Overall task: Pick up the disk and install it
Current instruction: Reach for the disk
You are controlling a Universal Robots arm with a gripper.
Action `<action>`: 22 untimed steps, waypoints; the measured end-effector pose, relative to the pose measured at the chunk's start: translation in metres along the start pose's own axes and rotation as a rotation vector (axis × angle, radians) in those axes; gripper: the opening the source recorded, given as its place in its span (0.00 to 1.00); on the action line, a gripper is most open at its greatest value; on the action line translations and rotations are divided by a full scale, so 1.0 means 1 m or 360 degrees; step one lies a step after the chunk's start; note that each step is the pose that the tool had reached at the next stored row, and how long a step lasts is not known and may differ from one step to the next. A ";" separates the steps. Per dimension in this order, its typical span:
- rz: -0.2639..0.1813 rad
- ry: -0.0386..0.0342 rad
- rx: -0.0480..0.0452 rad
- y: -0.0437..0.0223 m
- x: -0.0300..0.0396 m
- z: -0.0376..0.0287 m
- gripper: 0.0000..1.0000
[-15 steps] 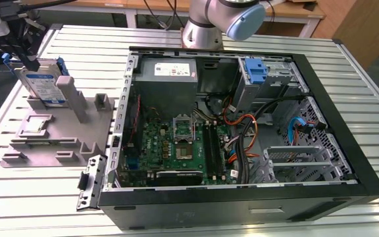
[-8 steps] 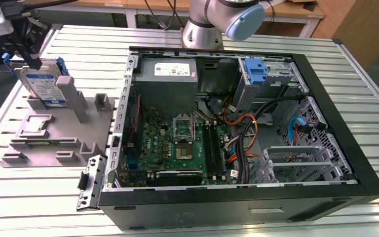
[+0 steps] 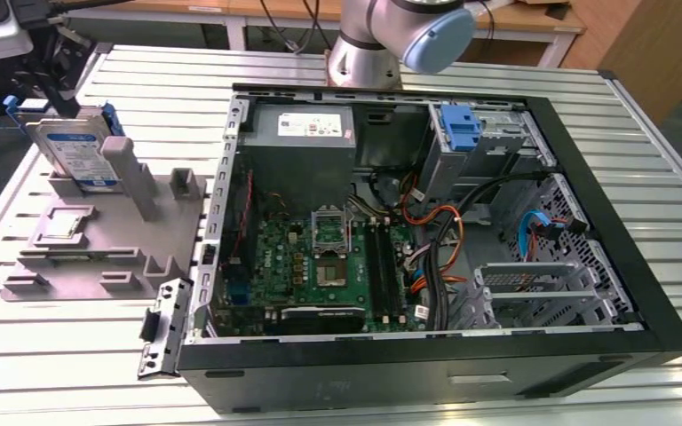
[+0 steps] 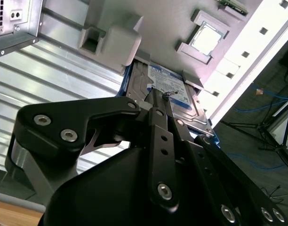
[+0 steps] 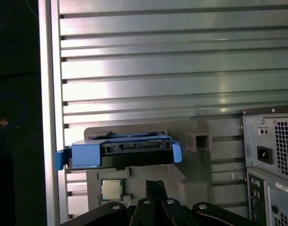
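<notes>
Disk (image 3: 75,151) of silver metal and blue plastic, matt grey stand (image 3: 116,250), shiny ribbed metal table (image 3: 57,373)

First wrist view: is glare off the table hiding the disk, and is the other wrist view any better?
In the first wrist view glare streaks the table, yet the disk is evenly lit; in the second wrist view the table beside the disk is washed white.

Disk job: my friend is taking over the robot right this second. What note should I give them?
Gripper: shut, holding nothing, hanging close to the disk in both wrist views.
Disk: standing on edge in the grey holder at the exterior view's left, outside the open computer case.
Done: nothing that shows.
Left: the disk is not yet picked up and not yet in the case.
</notes>
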State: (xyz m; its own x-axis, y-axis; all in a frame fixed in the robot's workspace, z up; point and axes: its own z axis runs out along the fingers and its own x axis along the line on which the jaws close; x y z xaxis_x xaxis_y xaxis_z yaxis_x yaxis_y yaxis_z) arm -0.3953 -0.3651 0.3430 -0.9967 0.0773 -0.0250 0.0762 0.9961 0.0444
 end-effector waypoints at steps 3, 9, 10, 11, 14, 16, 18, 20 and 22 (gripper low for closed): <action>0.0000 0.0000 0.0000 0.0047 0.0024 0.0011 0.11; 0.0000 0.0000 0.0000 0.0094 0.0086 0.0025 0.11; 0.0000 0.0000 0.0000 0.0097 0.0097 0.0028 0.11; 0.0000 0.0000 0.0000 0.0100 0.0108 0.0030 0.11; 0.0000 0.0000 0.0000 0.0107 0.0143 0.0035 0.11; 0.0000 0.0000 0.0000 0.0112 0.0167 0.0039 0.11; 0.0000 0.0000 0.0000 0.0117 0.0194 0.0044 0.11; 0.0000 0.0000 0.0000 0.0122 0.0217 0.0048 0.11; 0.0000 0.0000 0.0000 0.0130 0.0229 0.0053 0.11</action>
State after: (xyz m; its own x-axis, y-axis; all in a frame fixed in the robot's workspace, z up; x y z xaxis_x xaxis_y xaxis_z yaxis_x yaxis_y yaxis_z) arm -0.4170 -0.3501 0.3377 -0.9967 0.0775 -0.0251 0.0763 0.9961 0.0444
